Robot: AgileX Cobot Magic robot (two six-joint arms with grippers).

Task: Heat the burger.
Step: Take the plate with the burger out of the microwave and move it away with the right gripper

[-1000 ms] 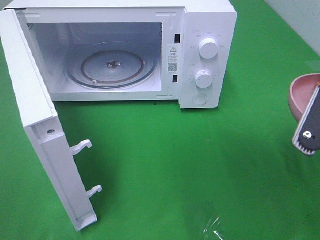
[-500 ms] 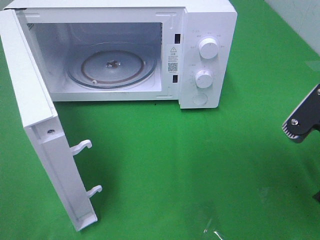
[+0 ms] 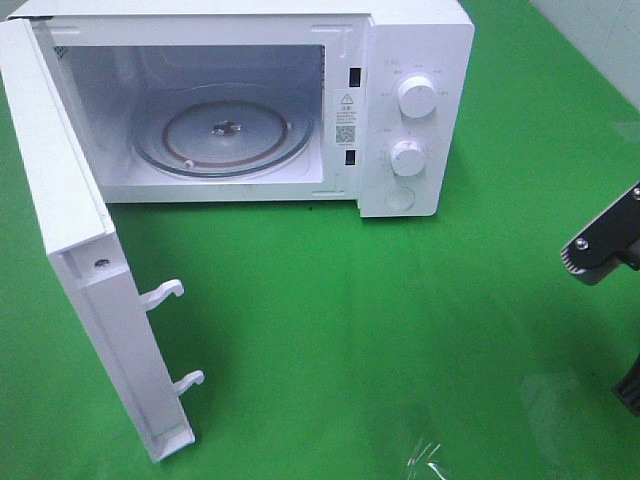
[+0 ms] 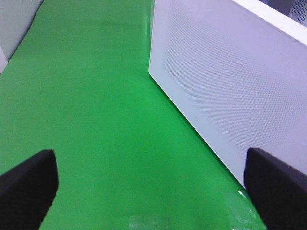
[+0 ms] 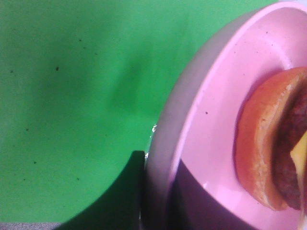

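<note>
The burger (image 5: 261, 143) lies on a pink plate (image 5: 216, 96) in the right wrist view; its golden bun, dark patty and a corner of yellow cheese show, the rest is cut off. My right gripper (image 5: 152, 191) is shut on the plate's rim, one dark finger under the edge. In the exterior high view only a black finger of the right gripper (image 3: 598, 252) shows at the right edge; plate and burger are out of that view. My left gripper (image 4: 148, 191) is open wide, with nothing in it, beside the microwave door (image 4: 225, 86).
The white microwave (image 3: 410, 110) stands at the back with its door (image 3: 90, 270) swung open toward the front left. A glass turntable (image 3: 225, 135) lies inside the cavity. Green cloth (image 3: 380, 320) covers the table.
The pink plate, seen at the right edge a second ago, has left the exterior high view. The right gripper's finger has turned and shifted slightly lower at that edge. The left arm stays unseen there.
</note>
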